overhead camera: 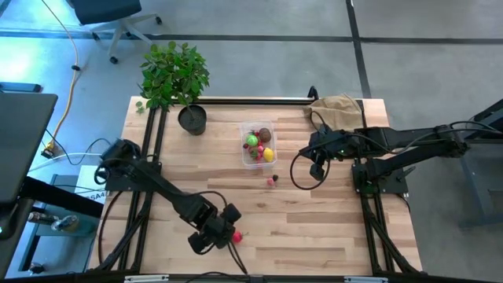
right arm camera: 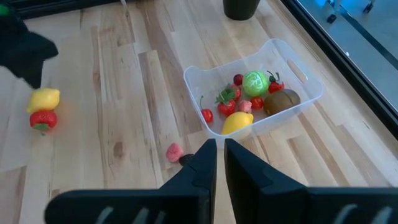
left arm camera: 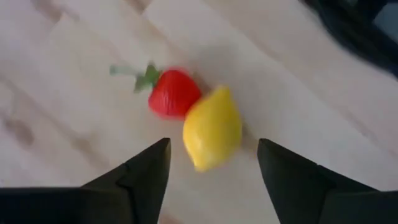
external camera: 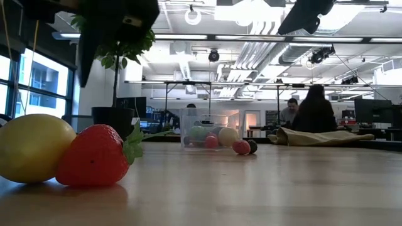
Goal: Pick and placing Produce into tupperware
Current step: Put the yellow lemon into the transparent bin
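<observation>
Left tool (left arm camera: 211, 165) open, poised over lemon (left arm camera: 212, 129) beside strawberry (left arm camera: 172, 92).

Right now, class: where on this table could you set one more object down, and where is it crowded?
Bare wood lies between the tupperware and the left gripper, and along the near right edge below the right gripper. Crowded: the far edge with plant pot and paper bag, plus the strawberry and lemon.

The left gripper (overhead camera: 224, 233) is low near the front edge, its fingers (left arm camera: 146, 171) spread apart and holding nothing. The right gripper (overhead camera: 318, 171) waits far off, fingers (right arm camera: 205, 163) pressed together.
</observation>
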`<action>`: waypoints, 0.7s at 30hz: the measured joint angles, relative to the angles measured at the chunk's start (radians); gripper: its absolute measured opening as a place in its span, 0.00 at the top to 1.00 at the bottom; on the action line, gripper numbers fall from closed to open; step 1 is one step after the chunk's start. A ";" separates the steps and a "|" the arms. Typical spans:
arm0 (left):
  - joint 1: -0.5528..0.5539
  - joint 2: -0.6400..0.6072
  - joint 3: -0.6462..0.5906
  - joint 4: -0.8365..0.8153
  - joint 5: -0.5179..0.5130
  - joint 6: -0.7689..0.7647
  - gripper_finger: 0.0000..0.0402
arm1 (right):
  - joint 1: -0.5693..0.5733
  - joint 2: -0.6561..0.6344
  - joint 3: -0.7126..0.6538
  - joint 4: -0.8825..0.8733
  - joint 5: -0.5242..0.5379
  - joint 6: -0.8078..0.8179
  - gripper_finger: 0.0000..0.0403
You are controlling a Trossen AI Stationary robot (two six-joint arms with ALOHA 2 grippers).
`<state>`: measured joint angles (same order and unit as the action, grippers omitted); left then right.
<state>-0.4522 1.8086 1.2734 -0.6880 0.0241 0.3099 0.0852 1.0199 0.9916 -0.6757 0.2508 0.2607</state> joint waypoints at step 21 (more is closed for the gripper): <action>0.000 0.125 0.001 0.068 0.066 0.083 0.40 | 0.000 0.000 0.000 0.001 0.000 0.000 0.94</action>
<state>-0.4519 1.9338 1.2743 -0.6204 0.0896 0.3934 0.0849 1.0202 0.9916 -0.6744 0.2505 0.2607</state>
